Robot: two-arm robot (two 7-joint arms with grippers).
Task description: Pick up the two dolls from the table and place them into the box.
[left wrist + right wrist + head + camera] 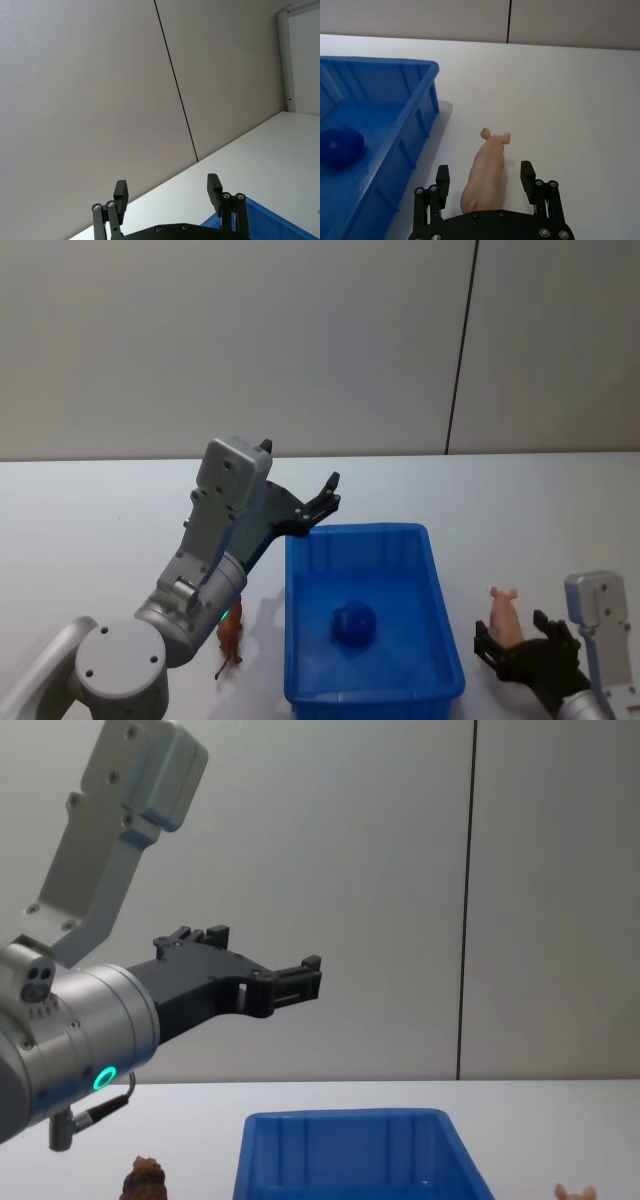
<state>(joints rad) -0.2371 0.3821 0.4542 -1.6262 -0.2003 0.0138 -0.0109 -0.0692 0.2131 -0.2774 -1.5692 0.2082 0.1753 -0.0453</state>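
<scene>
Head view: the left gripper is raised, fingers spread and empty, with the box beneath it and the brown doll on the table under its arm.

Right wrist view: the right gripper is released, with the pink doll between its fingers, touching neither.

Chest view: the left gripper hangs high above the box.

No writing, label, brand mark or number can be read on anything here. The only mark of any kind is a small green ring of light on the left arm, up and to the left of the blue bin, and it carries no letters or digits.
</scene>
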